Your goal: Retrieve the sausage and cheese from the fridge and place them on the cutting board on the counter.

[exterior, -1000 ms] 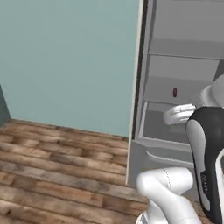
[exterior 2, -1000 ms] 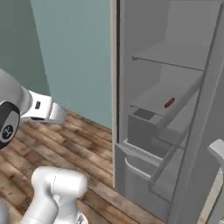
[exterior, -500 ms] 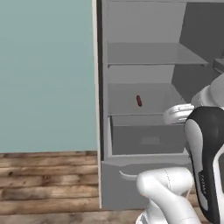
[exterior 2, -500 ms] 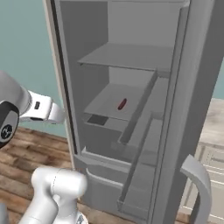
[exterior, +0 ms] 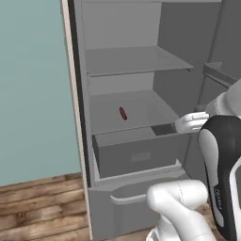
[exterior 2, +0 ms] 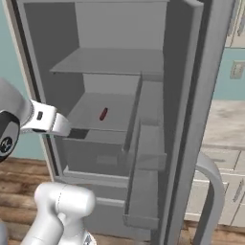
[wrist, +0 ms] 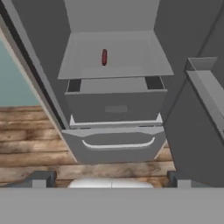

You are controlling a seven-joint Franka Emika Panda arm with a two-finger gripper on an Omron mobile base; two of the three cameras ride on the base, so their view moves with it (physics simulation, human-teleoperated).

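The fridge [exterior: 136, 61] [exterior 2: 115, 62] [wrist: 109, 13] stands open in front of me, its grey shelves bare except for the sausage. The sausage [exterior: 123, 113] [exterior 2: 103, 114] [wrist: 104, 57], a small red-brown rod, lies on the middle shelf above the drawer [exterior: 136, 155] [wrist: 116, 107]. My gripper [wrist: 110, 179] is open with nothing between its fingers and hangs well short of the fridge, facing the drawer and shelf. The cheese and the cutting board are out of view. A stretch of the counter [exterior 2: 229, 124] shows to the right of the fridge door.
The open fridge door [exterior 2: 201, 95], with door bins and a long curved handle [exterior 2: 213, 191], swings out on the right. A lower freezer drawer [wrist: 116, 146] sits under the shelf drawer. Wood floor [exterior: 37, 207] and a teal wall [exterior: 33, 84] lie to the left.
The whole picture has shifted as the base moved: the fridge interior has come from the right edge to the centre and looks closer. The sausage stays on its shelf; the gripper stays open.
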